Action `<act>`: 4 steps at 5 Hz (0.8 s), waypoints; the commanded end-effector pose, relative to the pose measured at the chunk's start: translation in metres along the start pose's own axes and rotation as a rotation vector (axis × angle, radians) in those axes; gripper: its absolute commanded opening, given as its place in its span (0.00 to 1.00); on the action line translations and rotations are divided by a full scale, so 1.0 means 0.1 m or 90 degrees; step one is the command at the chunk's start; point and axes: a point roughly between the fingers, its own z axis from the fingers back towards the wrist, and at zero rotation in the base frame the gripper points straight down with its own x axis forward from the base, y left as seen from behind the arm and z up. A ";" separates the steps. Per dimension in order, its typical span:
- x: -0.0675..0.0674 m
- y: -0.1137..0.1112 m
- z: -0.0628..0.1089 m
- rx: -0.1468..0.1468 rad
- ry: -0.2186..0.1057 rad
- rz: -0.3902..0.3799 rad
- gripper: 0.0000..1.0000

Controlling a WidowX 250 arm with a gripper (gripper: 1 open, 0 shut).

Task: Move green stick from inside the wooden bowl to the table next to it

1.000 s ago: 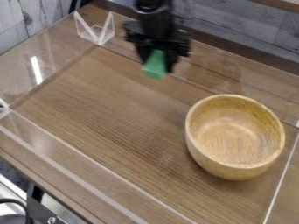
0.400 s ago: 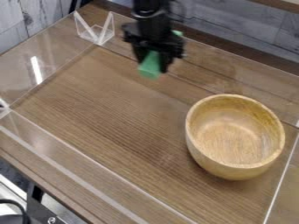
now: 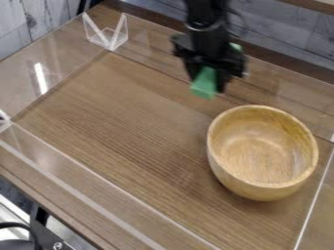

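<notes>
Green and bright, the stick (image 3: 205, 83) is hanging in the black fingers (image 3: 206, 72) of the robot arm (image 3: 205, 20), which are clamping shut on its upper end while its lower end is pointing down toward the table (image 3: 117, 127). The stick is sitting above the brown wood-grain surface toward the far edge of the table, up and to the left of the wooden bowl (image 3: 264, 151) and clear of its rim; whether the stick's lower end is touching the tabletop cannot be told from this view. The arm is reaching down steeply from the far edge, with the fingers pointing mostly downward. The bowl is resting near the right edge of the table, round and light tan, its inside showing only bare wood grain. Clear acrylic walls (image 3: 53, 73) are standing along the table's edges, and a small clear bracket (image 3: 104, 31) is sitting at the far left corner.
</notes>
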 end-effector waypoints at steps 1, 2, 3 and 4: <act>0.13 0.41 0.11 0.020 -0.042 0.020 0.00; 0.09 0.79 0.08 0.037 -0.042 0.040 0.00; 0.19 0.44 0.08 0.020 -0.051 0.023 0.00; 0.24 0.06 0.06 0.002 -0.058 -0.001 0.00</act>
